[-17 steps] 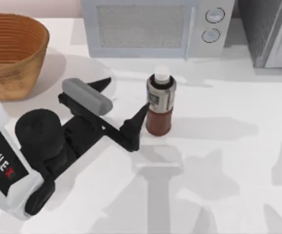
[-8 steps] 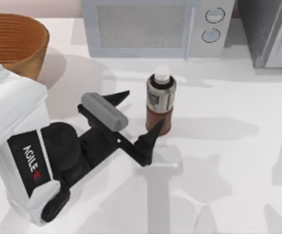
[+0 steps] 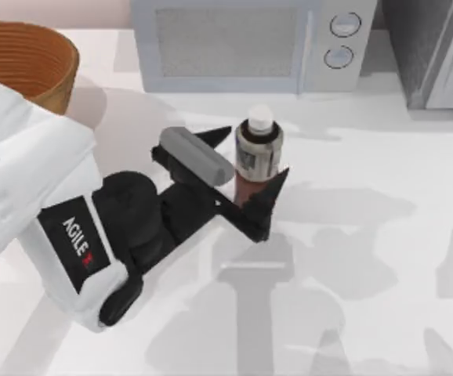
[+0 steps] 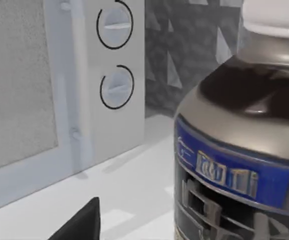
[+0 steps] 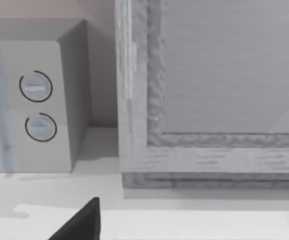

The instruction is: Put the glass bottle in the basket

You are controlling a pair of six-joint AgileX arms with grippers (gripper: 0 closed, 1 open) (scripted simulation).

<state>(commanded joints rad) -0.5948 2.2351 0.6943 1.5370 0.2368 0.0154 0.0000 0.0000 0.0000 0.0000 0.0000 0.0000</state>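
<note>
The left gripper (image 3: 246,166) has its fingers wide open around the glass bottle (image 3: 257,159), mid-frame; the basket (image 3: 34,61) sits upper left.

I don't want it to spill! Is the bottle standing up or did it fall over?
Standing up. The bottle sits on its base on the table, white cap on top, between the open fingers of the left gripper.
</note>
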